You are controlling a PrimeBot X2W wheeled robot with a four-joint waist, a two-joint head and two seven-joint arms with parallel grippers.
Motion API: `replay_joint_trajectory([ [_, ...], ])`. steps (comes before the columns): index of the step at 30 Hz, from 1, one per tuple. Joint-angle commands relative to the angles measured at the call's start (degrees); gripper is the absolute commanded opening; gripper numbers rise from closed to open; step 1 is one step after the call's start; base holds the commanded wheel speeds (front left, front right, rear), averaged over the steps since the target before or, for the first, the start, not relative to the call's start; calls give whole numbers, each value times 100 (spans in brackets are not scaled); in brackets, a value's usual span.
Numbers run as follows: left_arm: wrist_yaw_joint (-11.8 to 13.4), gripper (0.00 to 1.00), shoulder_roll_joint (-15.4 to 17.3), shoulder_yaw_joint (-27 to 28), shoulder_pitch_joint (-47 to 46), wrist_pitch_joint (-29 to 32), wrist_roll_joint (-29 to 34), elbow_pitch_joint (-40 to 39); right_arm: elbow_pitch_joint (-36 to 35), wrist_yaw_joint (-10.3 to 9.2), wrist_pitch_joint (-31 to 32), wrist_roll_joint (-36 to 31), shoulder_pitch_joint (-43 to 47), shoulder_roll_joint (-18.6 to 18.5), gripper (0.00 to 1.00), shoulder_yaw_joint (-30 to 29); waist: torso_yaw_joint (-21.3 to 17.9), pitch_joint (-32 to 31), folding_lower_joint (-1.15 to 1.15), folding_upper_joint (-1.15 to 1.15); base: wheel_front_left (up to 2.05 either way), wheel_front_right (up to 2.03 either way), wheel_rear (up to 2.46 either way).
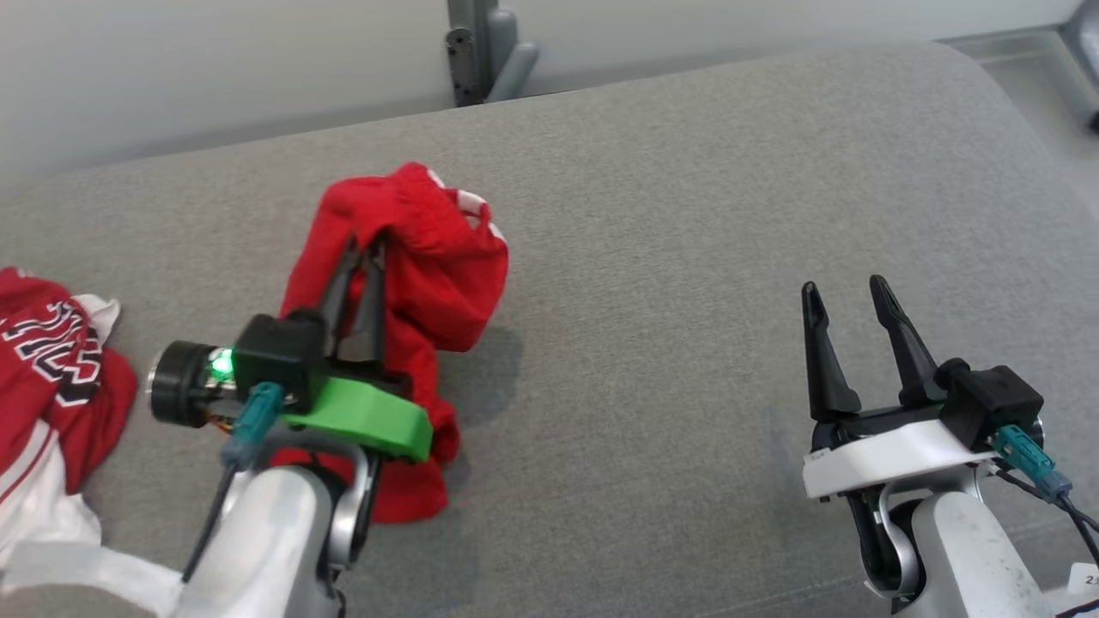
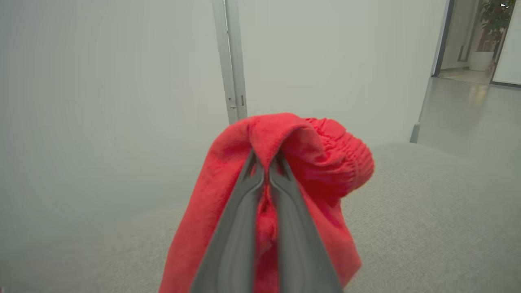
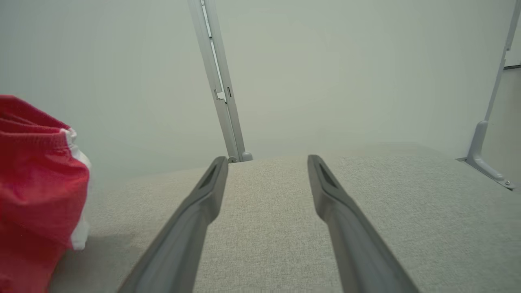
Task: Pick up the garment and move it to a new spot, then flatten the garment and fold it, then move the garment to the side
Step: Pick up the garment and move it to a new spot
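Red shorts (image 1: 438,275) — soft, light, limp — hang from the clenched left end effector (image 1: 365,249); their elastic waistband (image 2: 346,158) looks the surest hold; right end effector (image 1: 843,290) gapes empty.

Soft matt red cloth garment (image 1: 438,266), rough grey woven upholstery (image 1: 687,215), smooth grey metal post (image 3: 220,89)

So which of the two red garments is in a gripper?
The red garment with the gathered waistband, pinched by the left gripper; the lettered jersey lies loose at far left.
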Motion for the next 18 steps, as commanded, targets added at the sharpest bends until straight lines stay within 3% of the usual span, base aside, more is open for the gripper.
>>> replay_joint_trajectory([
  [1, -90, 0, -81, -123, -155, 24, 11, 209, -2, -1, -17, 67, -72, -3, 100, 14, -575, 345, 0, 0, 0, 0, 0],
  [10, -673, 0, -709, -920, -707, -158, -80, 1936, 24, 0, -17, 252, -152, -3, 100, 19, -1124, 656, 0, 0, 0, 0, 0],
  [18, -940, 0, -933, -1295, -843, -356, -395, 2984, 53, -1, -17, 307, -93, -3, 100, -12, -1106, 646, 0, 0, 0, 0, 0],
])
